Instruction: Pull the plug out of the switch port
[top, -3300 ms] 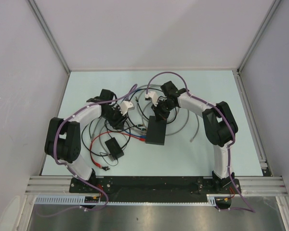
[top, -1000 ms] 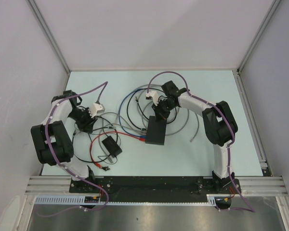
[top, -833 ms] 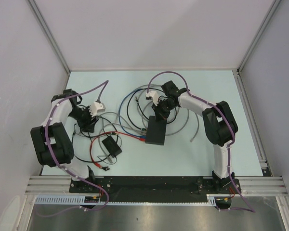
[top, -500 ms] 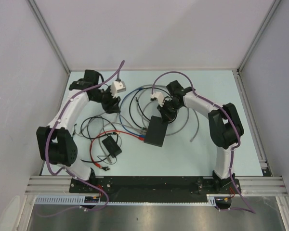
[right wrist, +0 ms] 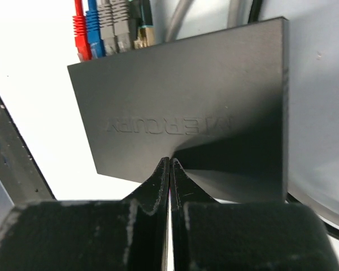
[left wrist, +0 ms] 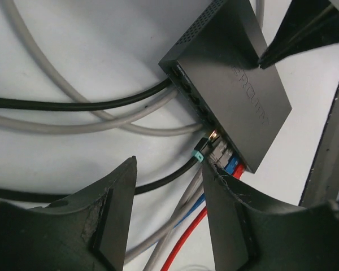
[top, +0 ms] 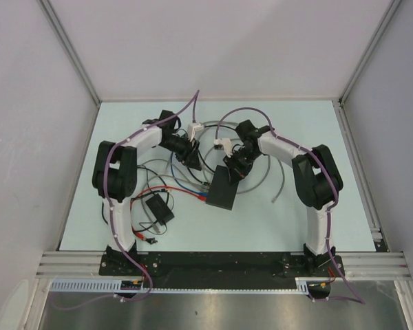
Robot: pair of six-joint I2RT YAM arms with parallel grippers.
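Note:
The switch (top: 222, 188) is a flat dark grey box lying mid-table. Its port row (left wrist: 187, 90) faces my left gripper. Several plugs sit side by side at one end of the row: a black-cabled one with a teal band (left wrist: 205, 148), grey ones (left wrist: 219, 152), a blue one (left wrist: 232, 164) and a red one (left wrist: 240, 169). My left gripper (left wrist: 169, 169) is open just short of these plugs, astride their cables, holding nothing. My right gripper (right wrist: 169, 162) is shut with its tips pressed on the switch's top face (right wrist: 186, 107). The same plugs (right wrist: 110, 22) show in the right wrist view.
A smaller black box with thin red and black wires (top: 159, 208) lies near the front left. Loops of grey and black cable (top: 208, 130) spread behind and left of the switch, and a grey cable end (top: 279, 184) lies to its right. Enclosure walls border the table.
My left arm has swung from the table's left side round the back to the switch's port edge, and its jaws have opened wider. The right gripper has stayed shut on the switch.

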